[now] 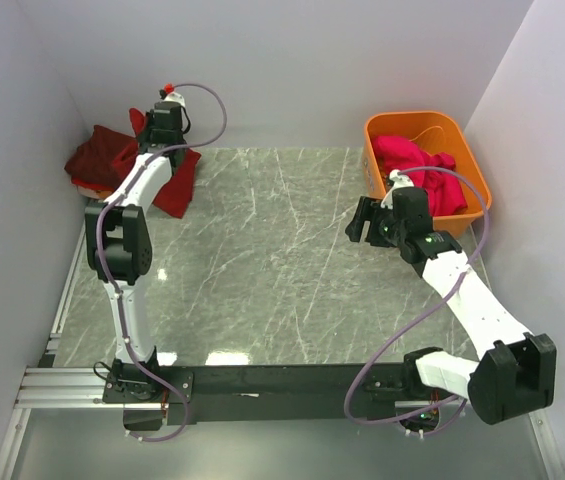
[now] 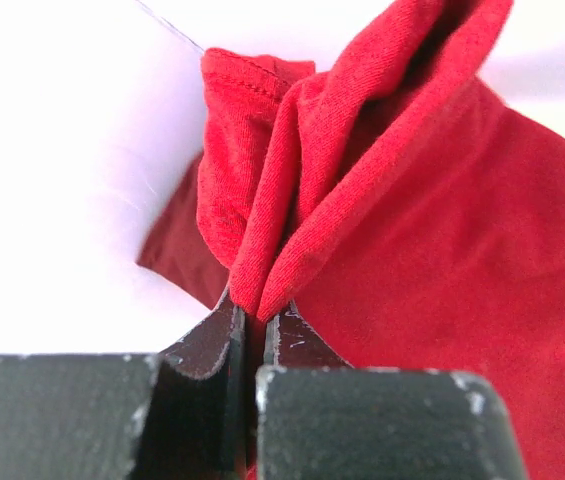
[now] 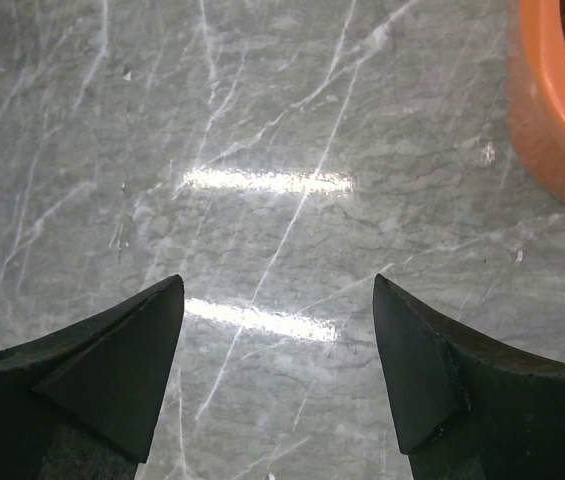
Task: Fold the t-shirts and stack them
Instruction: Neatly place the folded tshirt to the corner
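The left arm (image 1: pixel 127 205) reaches to the far left corner of the tabletop (image 1: pixel 262 250). There the left fingers (image 2: pixel 207 345) are clenched tight on a bunched fold of the red t-shirt (image 2: pixel 432 260). In the left wrist view the cloth is pinched between the two tips and fans out above them in soft ridges, with a stitched hem showing at the upper left. From above, the rest of this shirt lies spread on the tabletop beside and partly under the arm. Just to its left, against the left wall, a maroon t-shirt (image 1: pixel 94 160) sits in a loose heap, touching the red one.

On the right side, the right arm (image 1: pixel 472 300) angles in towards the middle. The right fingers (image 3: pixel 122 370) are spread wide apart and grasp nothing; only the bare grey marble surface shows between them. They hang over the tabletop just left of the orange tub (image 1: pixel 474 190), whose rim appears at the upper right of the right wrist view. The tub stands at the far right corner and holds a crumpled pink t-shirt (image 1: pixel 417 165), well apart from the two at the far left.
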`<state>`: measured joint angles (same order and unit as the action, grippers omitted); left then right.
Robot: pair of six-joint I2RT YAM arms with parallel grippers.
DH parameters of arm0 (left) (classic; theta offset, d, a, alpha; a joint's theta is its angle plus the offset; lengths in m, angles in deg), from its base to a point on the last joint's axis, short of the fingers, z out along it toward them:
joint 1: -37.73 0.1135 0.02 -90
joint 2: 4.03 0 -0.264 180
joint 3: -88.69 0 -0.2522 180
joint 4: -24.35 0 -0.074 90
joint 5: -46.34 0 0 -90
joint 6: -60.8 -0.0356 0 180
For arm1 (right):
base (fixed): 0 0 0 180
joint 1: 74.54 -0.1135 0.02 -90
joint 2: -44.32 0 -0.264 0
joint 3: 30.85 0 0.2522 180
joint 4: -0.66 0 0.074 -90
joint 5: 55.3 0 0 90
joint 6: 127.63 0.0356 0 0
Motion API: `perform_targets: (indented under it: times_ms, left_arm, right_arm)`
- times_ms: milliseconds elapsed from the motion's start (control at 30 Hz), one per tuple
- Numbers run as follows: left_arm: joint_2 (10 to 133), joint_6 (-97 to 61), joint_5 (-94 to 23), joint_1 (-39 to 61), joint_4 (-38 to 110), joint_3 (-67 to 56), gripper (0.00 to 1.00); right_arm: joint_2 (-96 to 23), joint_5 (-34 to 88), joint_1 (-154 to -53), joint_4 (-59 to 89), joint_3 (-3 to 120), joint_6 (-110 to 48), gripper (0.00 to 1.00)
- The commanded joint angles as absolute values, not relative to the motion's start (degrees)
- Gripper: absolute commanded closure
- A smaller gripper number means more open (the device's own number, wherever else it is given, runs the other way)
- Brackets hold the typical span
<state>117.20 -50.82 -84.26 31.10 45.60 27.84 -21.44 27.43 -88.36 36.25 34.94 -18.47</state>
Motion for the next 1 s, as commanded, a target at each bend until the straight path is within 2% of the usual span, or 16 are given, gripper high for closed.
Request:
perform_targets:
  times_ms: [0,567,967]
  left_arm:
    - [114.1,-54.2,-84.5,31.4,40.5,31.1,0.99]
    - [107.2,-47.9,-73.2,31.7,49.7,35.5,0.99]
    - [108.0,-46.3,-73.6,31.8,55.0,42.5,0.99]
  right_arm:
    - [-22.1,28.2,-88.1,34.2,35.6,-19.1,0.18]
    - [-22.7,28.1,-88.1,33.9,35.6,-19.3,0.18]
    - [-22.4,28.4,-88.0,34.9,35.8,-19.3,0.17]
